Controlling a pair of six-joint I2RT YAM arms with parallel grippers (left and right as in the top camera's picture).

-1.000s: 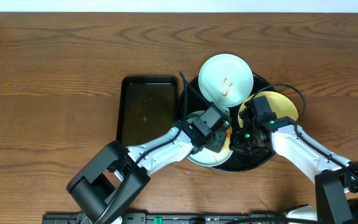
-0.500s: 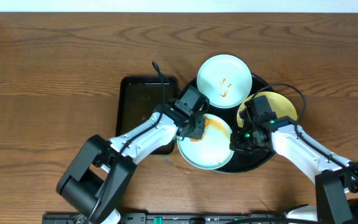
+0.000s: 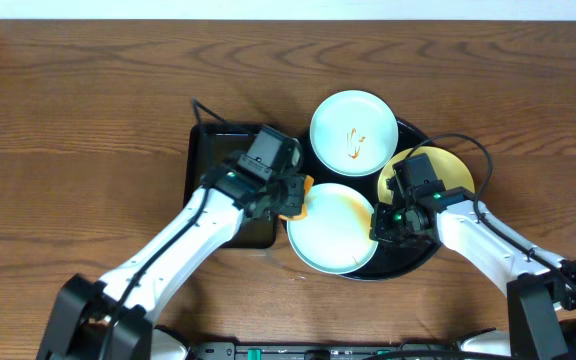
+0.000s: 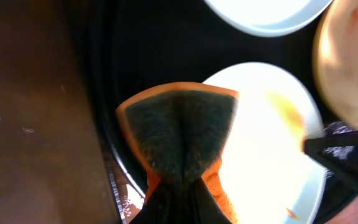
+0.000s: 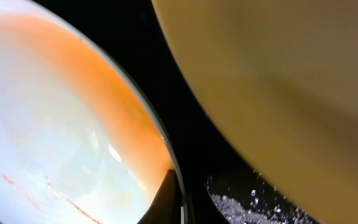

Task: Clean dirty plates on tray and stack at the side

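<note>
The round black tray holds three plates. A mint plate with a thin sauce smear sits at the back, and a yellow plate at the right. The front mint plate has an orange smear on its right side. My right gripper is shut on that plate's right rim. My left gripper is shut on an orange sponge with a dark scrub face. It holds the sponge just left of the front plate's upper-left edge, over the tray's left rim.
A smaller rectangular black tray lies left of the round tray, under my left wrist. The yellow plate lies close to the right of my right gripper. Bare wood table lies all around.
My left gripper has moved left with the sponge, off the front mint plate and toward the rectangular tray, uncovering the plate. My right gripper has stayed on the plate's rim.
</note>
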